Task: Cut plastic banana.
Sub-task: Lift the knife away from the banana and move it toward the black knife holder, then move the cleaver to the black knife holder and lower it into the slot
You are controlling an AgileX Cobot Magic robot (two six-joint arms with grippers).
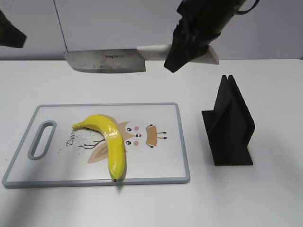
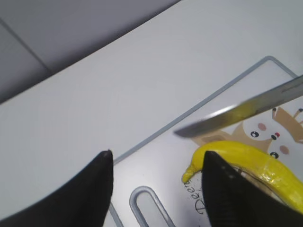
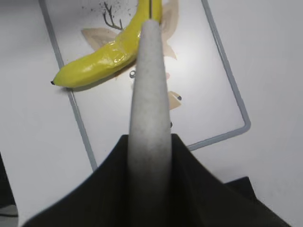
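The plastic banana [image 1: 110,140] lies on the cutting board [image 1: 165,165], curved, dark tip toward the front edge; it also shows in the left wrist view [image 2: 251,163] and the right wrist view [image 3: 102,64]. My right gripper [image 1: 182,52] is shut on the white handle [image 3: 150,94] of a knife [image 1: 106,60], held level high above the board's far edge, blade pointing left. My left gripper [image 2: 156,165] is open and empty, above the board's handle slot [image 2: 147,208], left of the banana's stem.
A black knife stand [image 1: 229,125] sits on the white table right of the board. The board [image 2: 156,156] has a grey rim and a cartoon print. A wall runs behind the table.
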